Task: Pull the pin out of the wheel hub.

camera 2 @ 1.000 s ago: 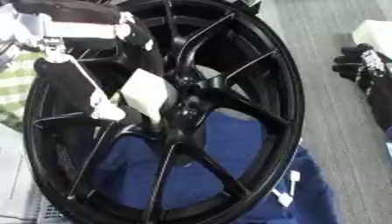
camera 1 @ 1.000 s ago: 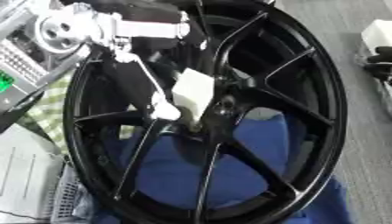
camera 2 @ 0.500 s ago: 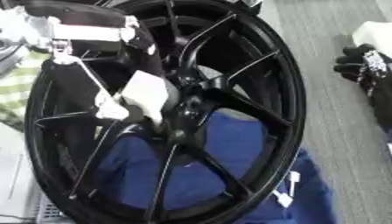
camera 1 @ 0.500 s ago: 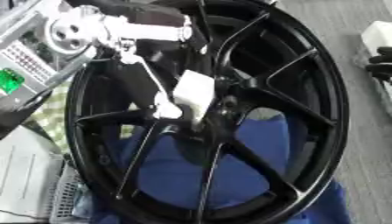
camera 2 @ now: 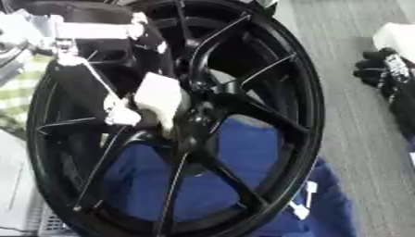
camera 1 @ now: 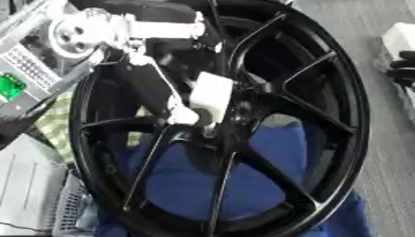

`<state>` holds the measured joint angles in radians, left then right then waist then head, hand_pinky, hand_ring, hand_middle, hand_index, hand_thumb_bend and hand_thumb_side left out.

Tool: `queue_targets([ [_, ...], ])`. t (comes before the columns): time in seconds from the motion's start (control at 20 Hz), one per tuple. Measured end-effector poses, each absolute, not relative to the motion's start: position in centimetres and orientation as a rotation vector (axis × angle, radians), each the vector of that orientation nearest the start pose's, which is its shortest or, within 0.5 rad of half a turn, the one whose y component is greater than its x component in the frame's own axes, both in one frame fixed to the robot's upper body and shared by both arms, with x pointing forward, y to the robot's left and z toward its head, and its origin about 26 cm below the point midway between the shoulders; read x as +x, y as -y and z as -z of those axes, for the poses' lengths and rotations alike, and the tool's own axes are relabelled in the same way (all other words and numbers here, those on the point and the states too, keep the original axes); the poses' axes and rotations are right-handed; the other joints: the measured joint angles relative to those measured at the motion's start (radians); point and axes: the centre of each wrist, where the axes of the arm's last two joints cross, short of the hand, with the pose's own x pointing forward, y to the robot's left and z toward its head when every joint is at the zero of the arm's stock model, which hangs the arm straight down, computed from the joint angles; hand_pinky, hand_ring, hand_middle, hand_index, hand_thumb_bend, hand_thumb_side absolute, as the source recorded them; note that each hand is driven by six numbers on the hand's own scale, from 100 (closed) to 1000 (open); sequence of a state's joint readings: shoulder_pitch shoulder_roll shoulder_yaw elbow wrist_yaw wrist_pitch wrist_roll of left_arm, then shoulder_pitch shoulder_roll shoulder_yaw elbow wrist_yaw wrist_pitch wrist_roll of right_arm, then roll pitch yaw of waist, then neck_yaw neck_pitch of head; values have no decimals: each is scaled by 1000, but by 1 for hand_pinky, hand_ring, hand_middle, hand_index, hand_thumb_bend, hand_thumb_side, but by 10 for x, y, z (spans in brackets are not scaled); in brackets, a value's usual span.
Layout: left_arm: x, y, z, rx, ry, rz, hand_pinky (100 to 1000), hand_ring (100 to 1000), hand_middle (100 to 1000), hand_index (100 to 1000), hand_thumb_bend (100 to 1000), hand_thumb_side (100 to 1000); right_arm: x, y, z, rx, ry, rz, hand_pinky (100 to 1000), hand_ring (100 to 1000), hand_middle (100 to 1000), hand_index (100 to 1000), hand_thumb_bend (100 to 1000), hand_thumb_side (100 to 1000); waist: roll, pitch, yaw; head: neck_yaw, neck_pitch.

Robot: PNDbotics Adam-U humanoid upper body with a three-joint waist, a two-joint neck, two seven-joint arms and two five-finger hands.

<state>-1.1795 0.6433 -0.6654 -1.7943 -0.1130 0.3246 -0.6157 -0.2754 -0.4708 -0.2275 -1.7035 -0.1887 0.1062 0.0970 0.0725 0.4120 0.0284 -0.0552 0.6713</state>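
Note:
A large black spoked wheel [camera 1: 324, 92] fills both views, tilted over a blue cloth [camera 1: 194, 185]. Its hub [camera 1: 212, 132] sits near the middle. My left arm comes in from the upper left, with a silver joint [camera 1: 77, 32] and a white link. My left hand [camera 1: 209, 96], showing a white block and a white knob, is right at the hub. The pin itself is hidden among the dark parts there. At the right edge, away from the wheel, my black right hand [camera 2: 374, 69] rests with relaxed fingers and holds nothing.
A white box [camera 2: 397, 37] lies on the grey floor by my right hand. A white mesh basket [camera 1: 69, 210] stands to the left of the wheel. A green checked cloth [camera 1: 53, 125] shows behind the rim.
Almost nothing differs: my left hand stays at the hub and the whole picture drifts only slightly. My right hand has not moved.

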Motion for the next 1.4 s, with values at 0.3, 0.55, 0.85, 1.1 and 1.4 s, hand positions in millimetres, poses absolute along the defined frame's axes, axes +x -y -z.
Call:
queue_targets([
  [0.3, 308, -130, -356, 360, 1808, 1857, 692, 485, 312, 442, 257, 147, 322, 373, -168, -254, 1907, -194, 890, 770, 702, 792, 100, 815, 0, -1, 5, -8, 1],
  [0.55, 291, -173, -374, 439, 1954, 1654, 677, 461, 289, 421, 261, 115, 322, 374, -169, -256, 1908, -191, 890, 771, 702, 792, 100, 810, -1, -8, 13, -31, -2],
  [0.85, 283, -213, -394, 491, 2088, 1368, 670, 452, 278, 413, 282, 100, 322, 375, -169, -258, 1912, -184, 891, 771, 703, 793, 100, 801, -13, -25, 24, -57, -10],
  [1.1, 285, -259, -391, 616, 2081, 1146, 669, 456, 283, 420, 288, 100, 321, 377, -168, -265, 1916, -174, 891, 771, 703, 793, 100, 795, -16, -29, 37, -67, -14],
  [1.4, 290, -337, -367, 858, 1989, 775, 673, 486, 353, 492, 331, 137, 319, 383, -170, -295, 1931, -138, 892, 771, 704, 794, 100, 780, -38, -29, 57, -86, -14],
])
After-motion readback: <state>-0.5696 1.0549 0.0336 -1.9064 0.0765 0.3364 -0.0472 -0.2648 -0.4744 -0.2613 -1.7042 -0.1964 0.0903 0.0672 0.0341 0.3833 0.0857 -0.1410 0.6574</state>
